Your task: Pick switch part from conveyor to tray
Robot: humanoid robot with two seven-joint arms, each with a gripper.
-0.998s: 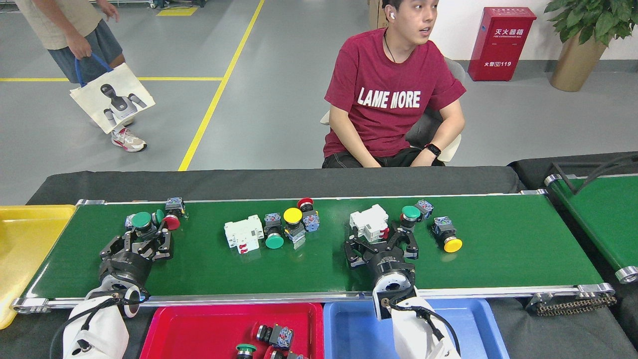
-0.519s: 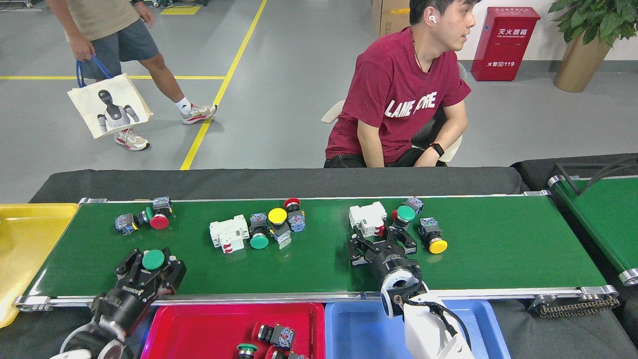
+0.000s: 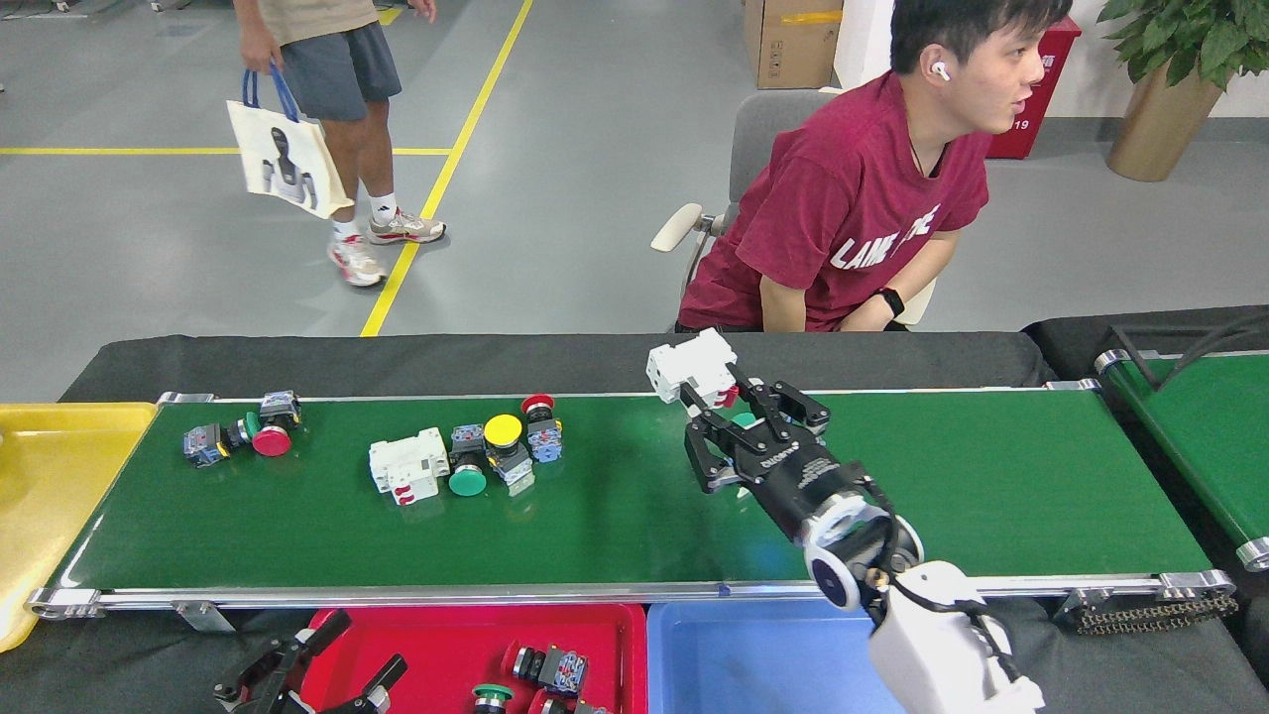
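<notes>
1. A second ago the right gripper [image 3: 732,416] sat low on the conveyor [image 3: 991,476], closing round a white breaker [image 3: 691,364]. Now it is raised, clenched on that breaker, which hangs above the belt's far rail at about 10 to 11 o'clock from the gripper.
2. The left gripper [image 3: 342,659] carried a green button half a second ago. Now it is at 7 o'clock in the view, over the red tray [image 3: 446,635], jaws spread and empty; I judge the button has been dropped there.
3. The belt's loose parts have drifted toward 9 o'clock. Of the green and yellow buttons that lay beside the right gripper, the green still shows past the jaws; the yellow is no longer visible, probably hidden behind the arm.
4. For the task: one part is delivered and one is lifted. The carry to the blue tray [image 3: 753,659], at 6 o'clock from the right gripper, looks next.
5. Materials: the breaker is blocky, hard white plastic with red toggles, flat-sided, so it should hold well. The second breaker [image 3: 406,466] matches it. The yellow button [image 3: 503,429] has a smooth domed cap and would roll. The belt is glossy green; the trays are glossy plastic.
</notes>
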